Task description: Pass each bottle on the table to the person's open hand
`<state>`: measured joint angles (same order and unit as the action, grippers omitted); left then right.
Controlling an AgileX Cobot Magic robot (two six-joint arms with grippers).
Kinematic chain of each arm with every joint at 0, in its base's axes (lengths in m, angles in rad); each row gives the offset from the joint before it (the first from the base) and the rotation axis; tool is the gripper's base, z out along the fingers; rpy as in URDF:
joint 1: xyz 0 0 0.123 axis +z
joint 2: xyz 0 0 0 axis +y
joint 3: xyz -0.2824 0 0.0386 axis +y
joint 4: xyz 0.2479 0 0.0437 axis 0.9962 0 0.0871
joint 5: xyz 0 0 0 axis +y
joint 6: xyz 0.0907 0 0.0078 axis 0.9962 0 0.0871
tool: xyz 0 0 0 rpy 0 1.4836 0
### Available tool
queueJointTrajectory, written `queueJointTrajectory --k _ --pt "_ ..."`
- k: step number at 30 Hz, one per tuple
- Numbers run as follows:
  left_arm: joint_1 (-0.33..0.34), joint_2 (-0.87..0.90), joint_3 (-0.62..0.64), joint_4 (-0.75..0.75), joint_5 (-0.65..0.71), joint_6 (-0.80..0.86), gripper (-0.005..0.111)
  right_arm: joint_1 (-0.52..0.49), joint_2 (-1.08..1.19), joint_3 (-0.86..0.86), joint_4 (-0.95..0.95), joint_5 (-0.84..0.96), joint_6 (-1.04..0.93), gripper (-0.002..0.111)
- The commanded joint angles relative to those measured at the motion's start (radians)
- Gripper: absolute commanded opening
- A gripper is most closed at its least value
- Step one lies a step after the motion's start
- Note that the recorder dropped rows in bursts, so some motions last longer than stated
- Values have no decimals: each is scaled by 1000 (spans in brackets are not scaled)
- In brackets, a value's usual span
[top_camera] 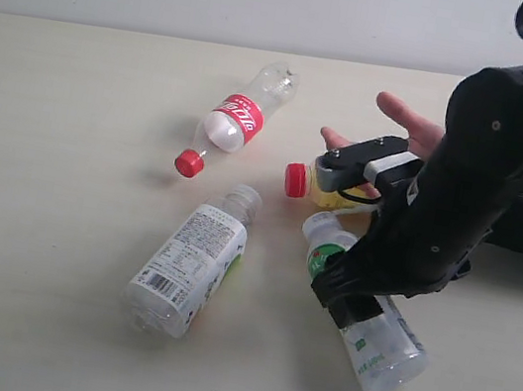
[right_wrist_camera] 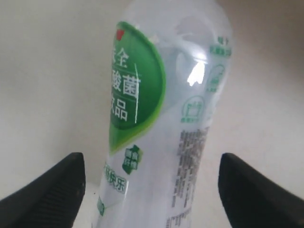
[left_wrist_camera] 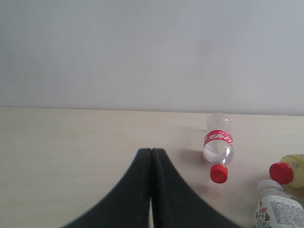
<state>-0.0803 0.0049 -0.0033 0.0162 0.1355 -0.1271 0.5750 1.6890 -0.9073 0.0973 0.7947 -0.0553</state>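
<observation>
Right gripper (right_wrist_camera: 152,190) stood wide open, its fingers (right_wrist_camera: 47,190) on either side of the green-leaf bottle (top_camera: 382,346), with a gap on each side and nothing gripped. That bottle lay on its side on the table (top_camera: 37,218), toward the near edge, partly under the black right arm (top_camera: 483,192). Left gripper (left_wrist_camera: 151,183) was shut tight and empty, over the table. Yellow bottle (top_camera: 327,196), red cap, lay just beside the green-leaf bottle's cap end, near the person's hand (top_camera: 408,130), which was open toward the far edge. Red-labelled clear bottle (top_camera: 239,120) lay on its side nearer the far edge, apart from the others. White-labelled bottle (top_camera: 192,262) lay on its side toward the near edge.
</observation>
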Motion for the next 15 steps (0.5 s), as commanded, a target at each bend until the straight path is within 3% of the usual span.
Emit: queueJointTrajectory --k 1,15 --pt "0 2 3 -5 -9 2 0 41 33 -7 -122 -34 114 74" --pt "0 2 3 -5 -9 2 0 41 74 -7 -124 -102 135 74"
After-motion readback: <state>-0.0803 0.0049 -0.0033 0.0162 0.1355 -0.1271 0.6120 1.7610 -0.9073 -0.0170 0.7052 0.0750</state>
